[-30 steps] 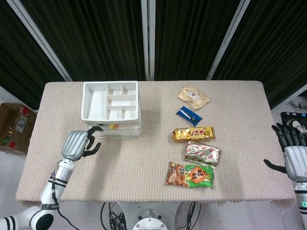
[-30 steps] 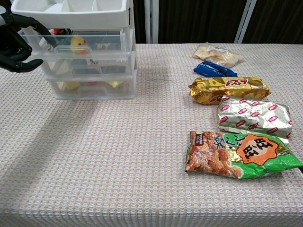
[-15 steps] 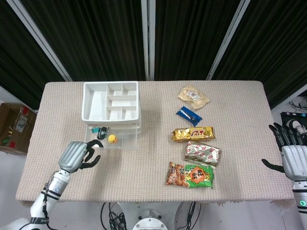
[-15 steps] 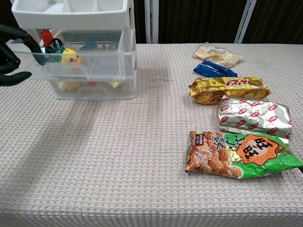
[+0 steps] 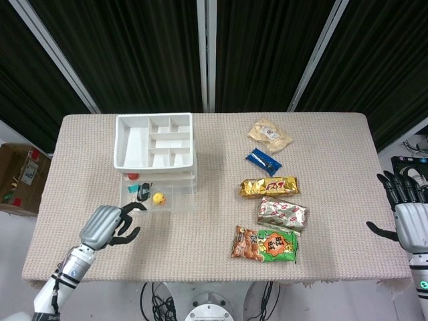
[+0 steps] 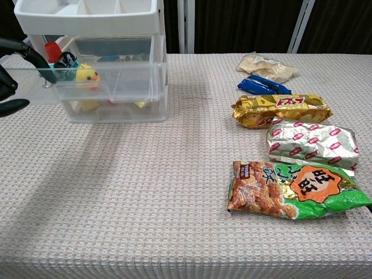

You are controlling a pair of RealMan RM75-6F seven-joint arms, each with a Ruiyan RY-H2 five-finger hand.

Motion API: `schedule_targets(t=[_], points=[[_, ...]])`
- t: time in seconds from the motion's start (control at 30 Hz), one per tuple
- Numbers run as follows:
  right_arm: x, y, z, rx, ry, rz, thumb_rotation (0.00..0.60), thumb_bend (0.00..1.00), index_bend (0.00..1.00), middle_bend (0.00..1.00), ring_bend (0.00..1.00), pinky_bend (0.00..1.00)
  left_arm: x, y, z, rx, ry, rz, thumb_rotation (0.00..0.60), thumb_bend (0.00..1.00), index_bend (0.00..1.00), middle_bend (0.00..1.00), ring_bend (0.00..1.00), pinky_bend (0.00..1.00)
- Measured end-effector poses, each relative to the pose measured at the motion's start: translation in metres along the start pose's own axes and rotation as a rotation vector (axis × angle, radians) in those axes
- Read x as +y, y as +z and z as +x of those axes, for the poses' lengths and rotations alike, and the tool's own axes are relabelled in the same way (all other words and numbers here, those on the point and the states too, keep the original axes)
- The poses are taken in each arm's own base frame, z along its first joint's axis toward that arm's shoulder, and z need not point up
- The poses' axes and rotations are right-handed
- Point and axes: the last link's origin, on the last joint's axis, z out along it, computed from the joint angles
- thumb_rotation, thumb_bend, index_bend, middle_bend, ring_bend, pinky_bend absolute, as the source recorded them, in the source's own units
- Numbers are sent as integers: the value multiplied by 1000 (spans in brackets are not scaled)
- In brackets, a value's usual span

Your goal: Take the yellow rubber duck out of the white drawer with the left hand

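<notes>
The yellow rubber duck (image 5: 158,198) (image 6: 87,75) sits in the clear top drawer (image 5: 178,198) (image 6: 125,81), which is pulled well out of the white drawer unit (image 5: 192,142) (image 6: 157,23). My left hand (image 5: 107,226) is at the drawer's front left corner, with curled fingers (image 6: 30,53) hooked over its front wall. The duck lies just right of those fingers, untouched. At the table's far right edge, my right hand (image 5: 409,215) is held up off the table, fingers spread and holding nothing.
A red item (image 5: 133,176) and a black item (image 5: 142,191) share the drawer with the duck. Several snack packets lie right of centre, from a pale bag (image 5: 270,134) down to a green bag (image 5: 265,244). A cardboard box (image 5: 20,177) stands off the table's left side.
My left hand has drawn back toward the table's front edge, and the top drawer has slid out with it. The duck now shows in the open. The right hand has barely moved.
</notes>
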Motion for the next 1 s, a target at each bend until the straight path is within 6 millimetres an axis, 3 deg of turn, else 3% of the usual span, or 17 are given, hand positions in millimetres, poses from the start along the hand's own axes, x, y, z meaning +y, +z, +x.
schedule_targets(t=[0.27, 0.37, 0.63, 1.0], points=[[-1, -1, 5, 11, 1, 6, 600, 16, 0, 48, 0, 15, 10, -7, 14, 14, 22, -55, 600, 384, 284, 857, 946, 1000], [-2, -1, 5, 10, 2, 12, 600, 16, 0, 48, 0, 15, 16, -4, 25, 50, 40, -85, 600, 379, 339, 864, 949, 1000], [-5, -2, 10, 25, 1, 28, 600, 17, 0, 48, 0, 15, 28, 38, 44, 62, 159, -131, 600, 262, 393, 877, 962, 1000], [0, -5, 6, 14, 5, 5, 600, 17, 0, 48, 0, 15, 40, 96, 36, -29, 304, -110, 600, 216, 388, 881, 965, 1000]])
